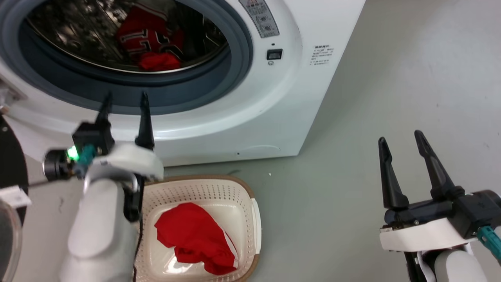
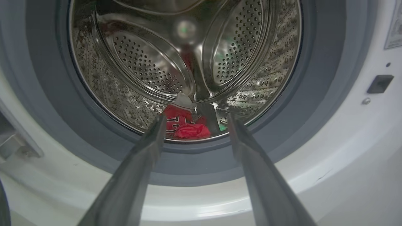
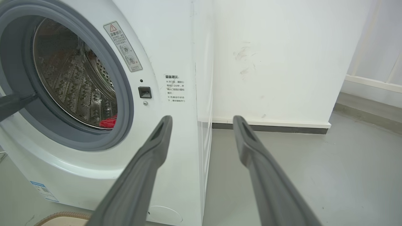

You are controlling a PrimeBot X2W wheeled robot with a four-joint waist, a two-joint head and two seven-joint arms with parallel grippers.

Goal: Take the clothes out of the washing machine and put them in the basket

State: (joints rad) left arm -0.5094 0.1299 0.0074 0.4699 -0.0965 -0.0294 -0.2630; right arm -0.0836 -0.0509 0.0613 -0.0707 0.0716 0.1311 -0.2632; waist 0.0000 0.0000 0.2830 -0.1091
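The white washing machine (image 1: pixel 250 98) stands open, its steel drum (image 2: pixel 157 62) showing. Inside lie a red jersey (image 1: pixel 145 37) with striped trim and lettering and a plain red garment (image 1: pixel 159 62); in the left wrist view the jersey (image 2: pixel 176 117), the red piece (image 2: pixel 192 131) and a white cloth piece (image 2: pixel 183 100) sit at the drum's bottom. My left gripper (image 1: pixel 125 98) is open and empty, fingertips just outside the grey porthole rim. The basket (image 1: pixel 238 196) sits on the floor below it, holding a red garment (image 1: pixel 195 235). Open and empty, my right gripper (image 1: pixel 401 141) hovers over the floor to the right.
The black-framed glass door (image 1: pixel 9 188) hangs open at the far left. Grey floor (image 1: pixel 391 78) lies right of the machine. A white wall (image 3: pixel 276 62) with a dark skirting stands behind it. The basket's brown rim (image 3: pixel 62 215) peeks in at the bottom of the right wrist view.
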